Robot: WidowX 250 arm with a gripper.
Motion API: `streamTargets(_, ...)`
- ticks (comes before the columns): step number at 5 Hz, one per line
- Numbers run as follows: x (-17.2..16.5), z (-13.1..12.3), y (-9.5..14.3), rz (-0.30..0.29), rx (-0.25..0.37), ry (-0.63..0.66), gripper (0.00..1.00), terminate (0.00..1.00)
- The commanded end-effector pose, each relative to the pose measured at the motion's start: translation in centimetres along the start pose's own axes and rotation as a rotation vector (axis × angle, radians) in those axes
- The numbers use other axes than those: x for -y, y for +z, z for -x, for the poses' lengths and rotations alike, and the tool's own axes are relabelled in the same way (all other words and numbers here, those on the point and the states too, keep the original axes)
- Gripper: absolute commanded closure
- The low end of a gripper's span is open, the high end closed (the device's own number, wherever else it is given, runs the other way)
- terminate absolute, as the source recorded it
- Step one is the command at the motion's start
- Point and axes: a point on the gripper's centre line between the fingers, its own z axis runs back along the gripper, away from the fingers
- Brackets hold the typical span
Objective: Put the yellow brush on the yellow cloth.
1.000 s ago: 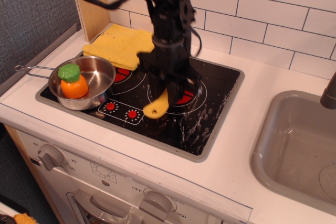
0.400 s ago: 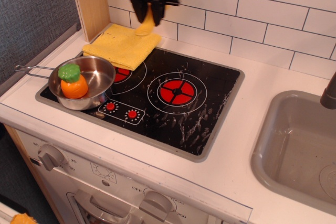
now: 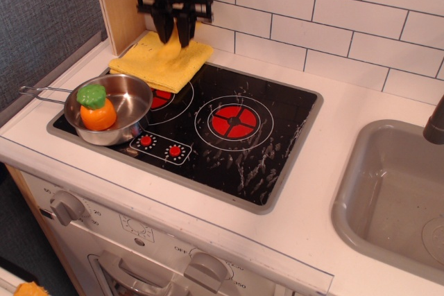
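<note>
Placement step. Gripper (image 3: pixel 175 38) poised over rear of cloth (image 3: pixel 161 61), at back left corner of hob (image 3: pixel 201 126). Fingers (image 3: pixel 166 31) narrow, pointing down; brush (image 3: pixel 198 27) barely visible, a yellow sliver beside the fingers, apparently gripped, not yet lying on cloth. Next move, by judgement: short descent to cloth, release, straight lift clear. Pan (image 3: pixel 114 109) with toy carrot (image 3: pixel 96 109) near cloth's front edge, outside the path.

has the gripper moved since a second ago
Yes. The gripper has gone from above the red burner on the stove to the back left, and now hangs over the yellow cloth by the tiled wall.
</note>
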Motion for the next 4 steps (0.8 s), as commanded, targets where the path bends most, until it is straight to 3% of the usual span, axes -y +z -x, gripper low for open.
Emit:
streamTargets(1,-2.7,0.5,4.4,-0.069,0.105,0.000,0.00,0.00)
streamTargets(3,-3.1,0.9,5.3,-0.073,0.107,-0.009,0.00,0.00)
streamTargets(4,-2.6,2.5,6.8,-0.035,0.116,-0.028,0.00,0.00)
